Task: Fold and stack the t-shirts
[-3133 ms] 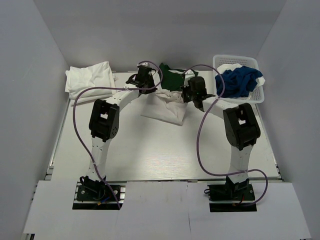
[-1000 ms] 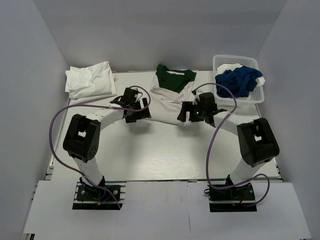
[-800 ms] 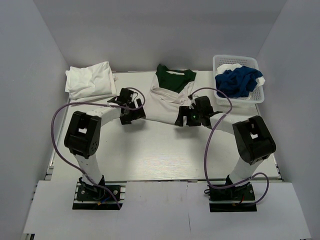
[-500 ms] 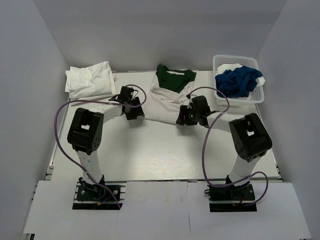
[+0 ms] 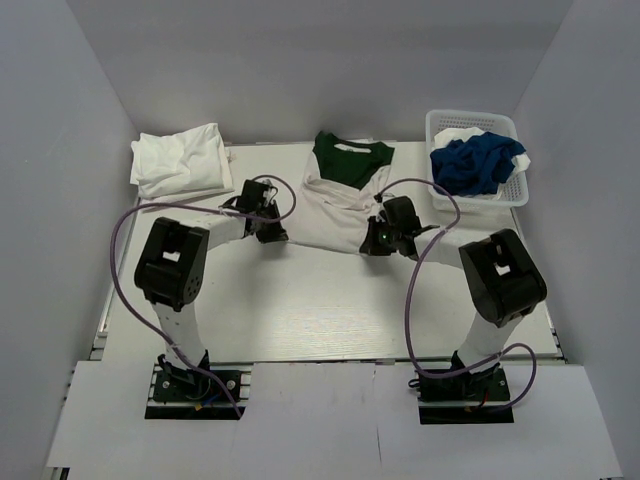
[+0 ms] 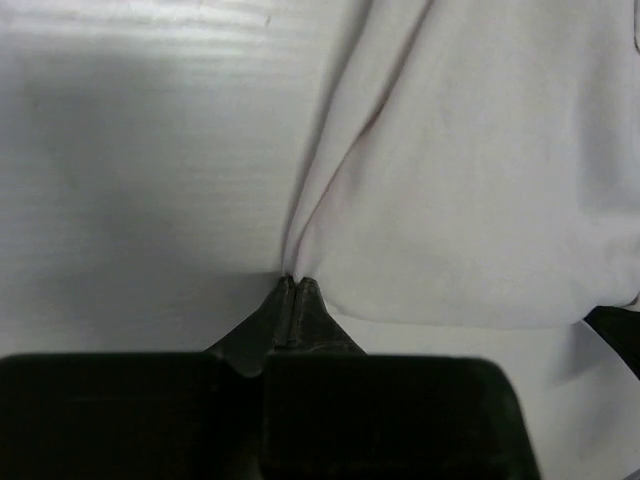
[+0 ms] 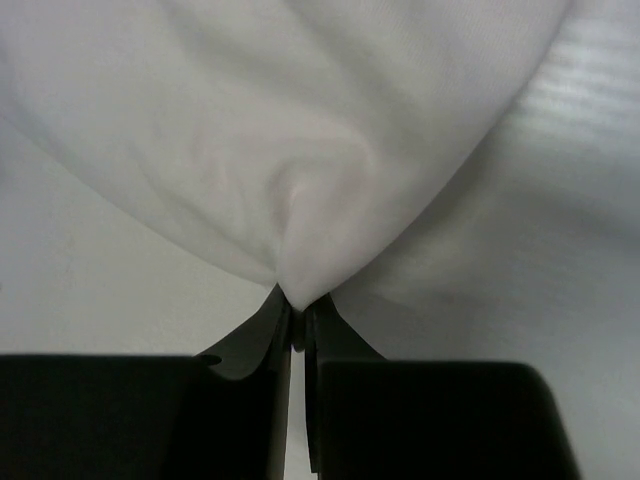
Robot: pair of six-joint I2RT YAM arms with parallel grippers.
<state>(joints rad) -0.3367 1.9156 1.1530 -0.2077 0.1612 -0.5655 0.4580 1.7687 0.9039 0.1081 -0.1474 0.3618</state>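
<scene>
A white t-shirt [image 5: 328, 218] lies spread in the middle of the table, with its far part dark green. My left gripper [image 5: 272, 232] is shut on the white shirt's near left corner; the pinched cloth [image 6: 450, 190] shows in the left wrist view. My right gripper [image 5: 374, 243] is shut on the near right corner, where the cloth [image 7: 300, 180] bunches at the fingertips [image 7: 285, 315]. A folded pile of white t-shirts [image 5: 180, 160] lies at the far left. A royal blue t-shirt [image 5: 478, 162] fills the basket.
A white plastic mesh basket [image 5: 520, 190] stands at the far right, with some white cloth under the blue shirt. Purple cables loop from both arms over the table. White walls close in the left, back and right sides.
Both grippers have moved from the far part of the table to the near edge of the white shirt and closed on its corners. The white and green shirt now lies spread flatter.
</scene>
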